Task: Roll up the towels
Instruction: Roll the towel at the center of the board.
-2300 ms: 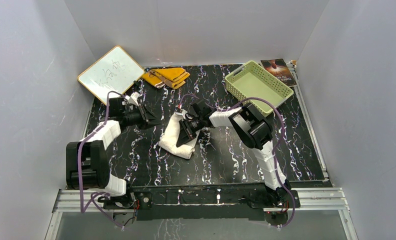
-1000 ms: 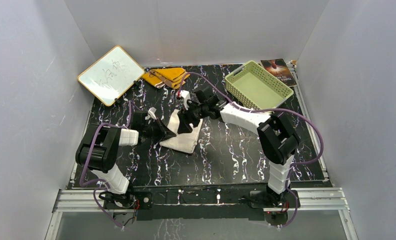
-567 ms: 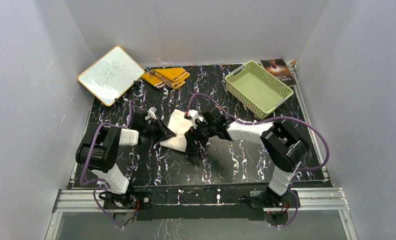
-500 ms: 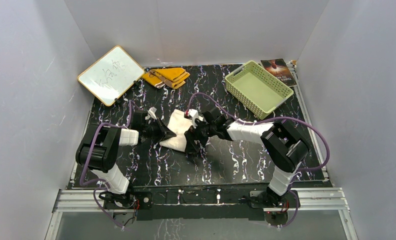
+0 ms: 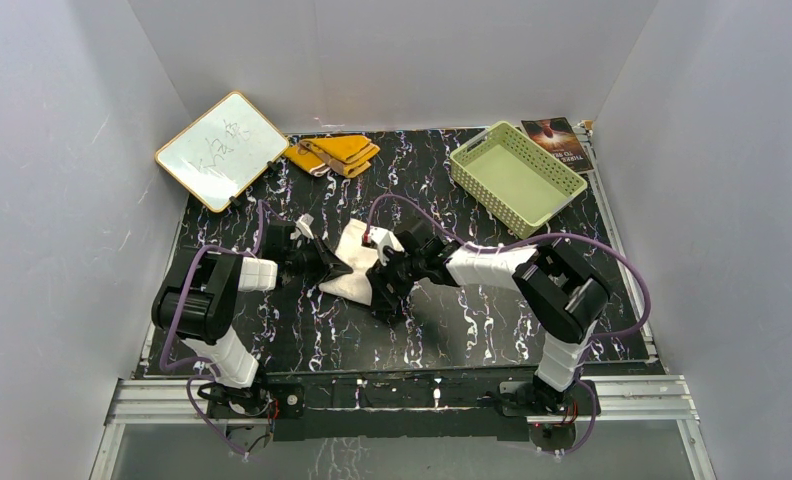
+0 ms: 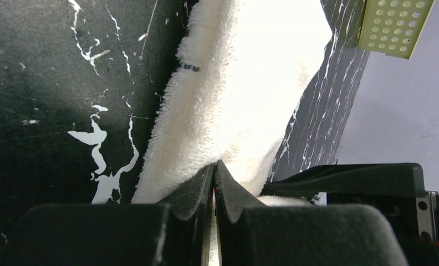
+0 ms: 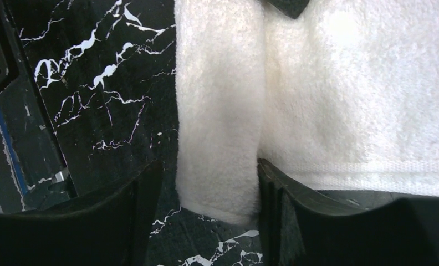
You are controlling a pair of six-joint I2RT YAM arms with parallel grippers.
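The cream-white towel (image 5: 355, 262) lies partly folded mid-table. My left gripper (image 5: 332, 266) is at its left edge, jaws shut with the tips pressing on top of the towel (image 6: 214, 166). My right gripper (image 5: 385, 288) is at the towel's near right end, open, its fingers (image 7: 142, 199) astride a thick folded edge (image 7: 220, 144) of the towel; one finger rests on the flat part. The mustard-yellow towel (image 5: 334, 152) lies folded at the back, away from both grippers.
A white board with a wooden frame (image 5: 222, 148) leans at the back left. A pale green slotted basket (image 5: 563, 186) stands at the back right, with a dark booklet (image 5: 557, 141) behind it. Purple cables loop over both arms.
My right gripper turned and shifted slightly right, to the towel's near right end. The left gripper came in to the towel's left edge and has stayed there.
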